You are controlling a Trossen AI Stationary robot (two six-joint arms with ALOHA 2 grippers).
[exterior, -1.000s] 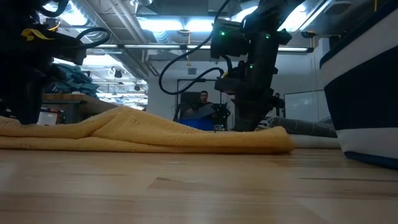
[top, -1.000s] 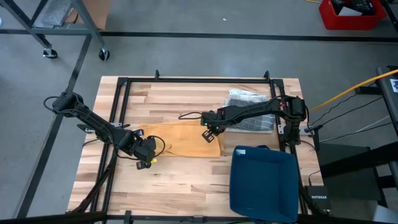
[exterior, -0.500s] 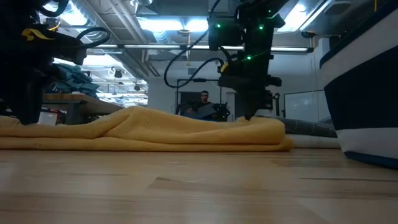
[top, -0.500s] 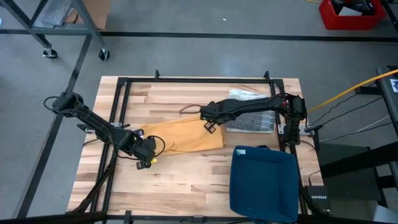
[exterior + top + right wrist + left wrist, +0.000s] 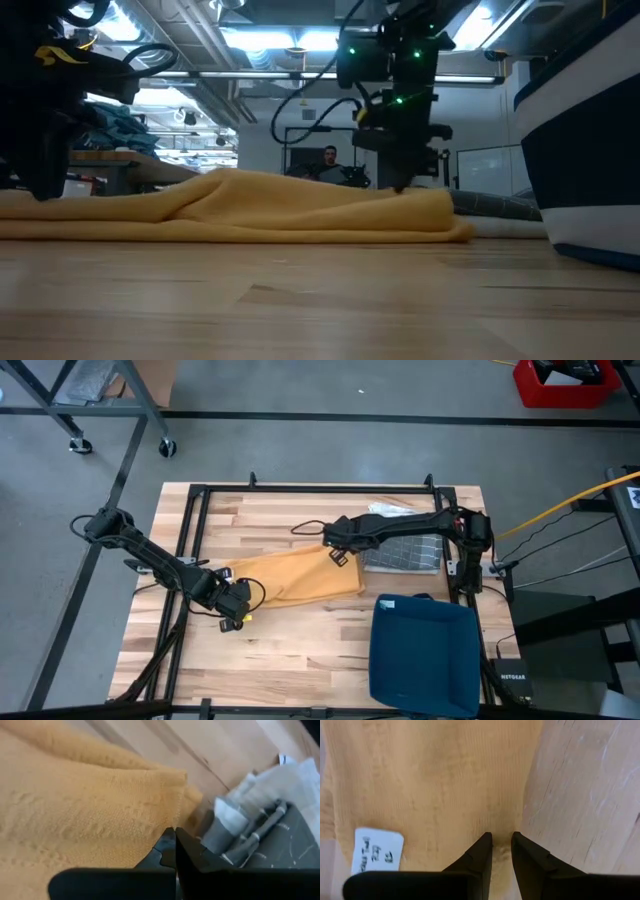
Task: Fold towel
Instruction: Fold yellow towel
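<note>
A yellow towel [image 5: 290, 578] is pinched at one end on the wooden table [image 5: 300, 660].

The towel is spread near the table's middle as a ribbed, mustard-yellow cloth, humped in soft folds, with a white label [image 5: 377, 851] sewn near one edge. Its left edge lies under the narrow-set left gripper [image 5: 236, 603]; its far right corner is nipped in the fully closed right gripper [image 5: 337, 552] and raised slightly. Beside it are seen a grey mesh-patterned cloth [image 5: 405, 548] and a blue bin [image 5: 425, 655].
</note>
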